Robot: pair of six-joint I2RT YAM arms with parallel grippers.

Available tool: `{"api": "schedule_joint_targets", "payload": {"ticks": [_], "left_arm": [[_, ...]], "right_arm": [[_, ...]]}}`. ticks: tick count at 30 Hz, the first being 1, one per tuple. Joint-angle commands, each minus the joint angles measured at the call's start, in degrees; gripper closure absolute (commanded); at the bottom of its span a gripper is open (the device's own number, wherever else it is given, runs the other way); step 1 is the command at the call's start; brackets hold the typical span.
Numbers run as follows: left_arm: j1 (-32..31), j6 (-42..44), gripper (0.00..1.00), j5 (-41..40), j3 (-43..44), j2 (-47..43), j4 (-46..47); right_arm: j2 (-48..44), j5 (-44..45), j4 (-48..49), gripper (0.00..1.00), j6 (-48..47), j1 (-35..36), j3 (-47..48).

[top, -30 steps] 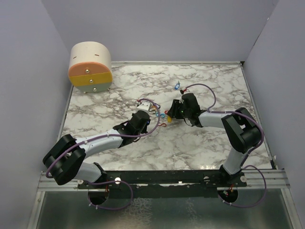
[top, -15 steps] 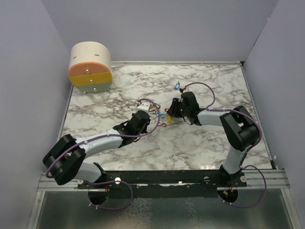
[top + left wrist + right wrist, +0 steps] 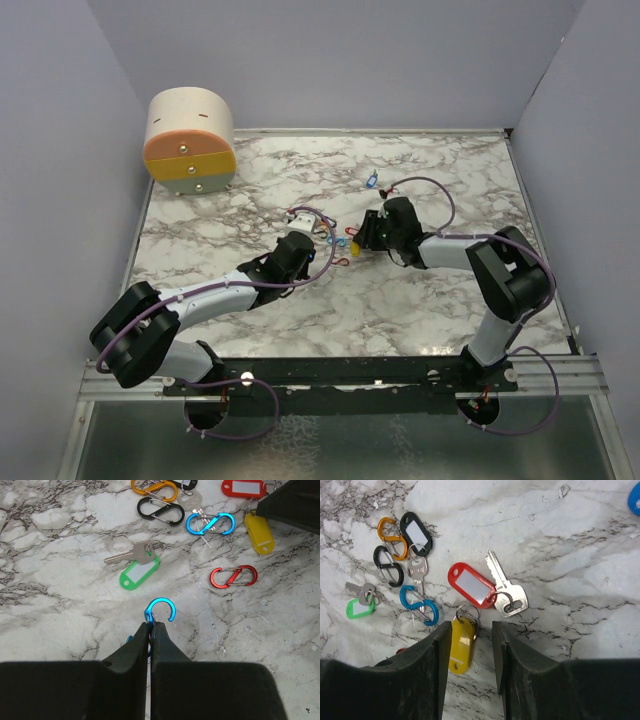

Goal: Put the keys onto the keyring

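Left wrist: left tool (image 3: pixel 151 626) pinches the blue clip (image 3: pixel 162 600); right tool (image 3: pixel 471 630) sits half-open, straddling the yellow key tag (image 3: pixel 460 650).

Bright, even light falls from above. Shadows under the clips (image 3: pixel 233 576) ahead of the left gripper (image 3: pixel 150 630) are short and soft. The tabletop (image 3: pixel 60 605) is sharp in both wrist views, but its black fingers (image 3: pixel 125 670) near the lens lose detail.

Bench (image 3: pixel 400 320) seen from high above and behind its near edge, faced toward the far edge, left wrist view held low over bench centre, aimed past the left end effector (image 3: pixel 151 625), right wrist view set closer, yellow tag (image 3: pixel 259 534) and red tag (image 3: pixel 243 487) shared by both wrist views.
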Motion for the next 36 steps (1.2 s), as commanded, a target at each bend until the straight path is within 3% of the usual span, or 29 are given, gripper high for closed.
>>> {"api": "schedule_joint_targets", "payload": {"ticks": [1,6,12,22,36], "left_arm": [[0.3,-0.4,1.0,0.8,-0.2,-0.7,1.3],[0.3,-0.6,1.0,0.8,-0.2,-0.8,1.3],[0.3,-0.7,1.0,0.7,-0.5,-1.4,0.8],[0.4,-0.7,1.0,0.5,-0.8,-2.2,0.8],[0.3,-0.7,1.0,0.4,-0.9,-1.6,0.9]], "right_arm": [[-1.6,-0.1,-3.3,0.6,-1.0,0.3,-4.1],[-1.6,1.0,-2.7,0.6,-0.7,3.2,-5.1],[1.9,9.2,-6.8,0.58,-1.2,7.7,-1.3],[3.1,19.7,-11.7,0.57,-0.9,8.9,0.6],[6.6,21.5,-13.6,0.58,-1.4,8.9,6.0]]}}
